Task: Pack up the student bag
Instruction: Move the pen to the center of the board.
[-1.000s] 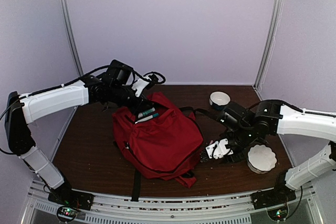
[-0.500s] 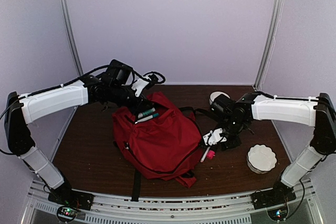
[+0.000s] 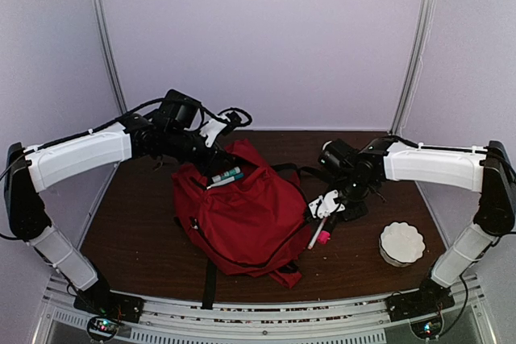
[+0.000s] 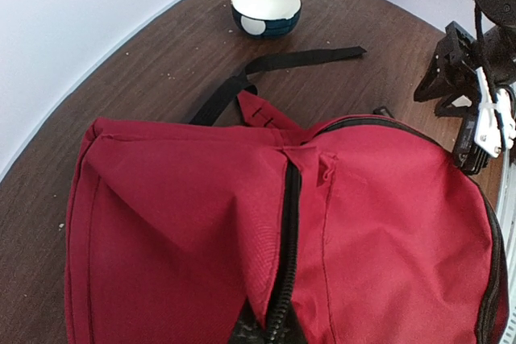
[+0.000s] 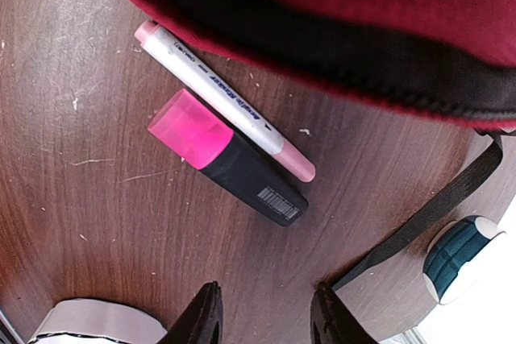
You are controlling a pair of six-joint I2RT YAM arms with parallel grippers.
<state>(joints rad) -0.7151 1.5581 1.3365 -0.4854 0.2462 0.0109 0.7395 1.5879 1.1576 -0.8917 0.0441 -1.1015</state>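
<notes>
1. Left pincer is pressed together on the far upper rim of the student bag. It pinches the red cloth by the black zip, and the fabric tents up towards it.
2. Right pincer stands spread, with nothing between its two black fingers. It hovers over bare wood just off the bag's right side.
3. One student bag: soft red woven fabric, rumpled and rounded, with toothed black zips and a flat black webbing strap trailing from it. It lies at the middle of the tabletop, a little towards the left edge.
4. That tabletop is dark brown wood grain, lightly scratched and speckled with crumbs.
5. Two pens lie side by side on the wood under the right pincer, touching and just beside the bag's edge. One is a chunky highlighter with a black body, a barcode label and a translucent pink cap. The other is a slim round white marker with pale pink ends and printed lettering.
6. Two more markers, with green-teal caps, poke out of the bag's open mouth.
7. Two bowls: a white fluted bowl with a scalloped rim sits near the right near corner. A round glossy bowl, dark teal outside and white inside, sits close to the far edge.
</notes>
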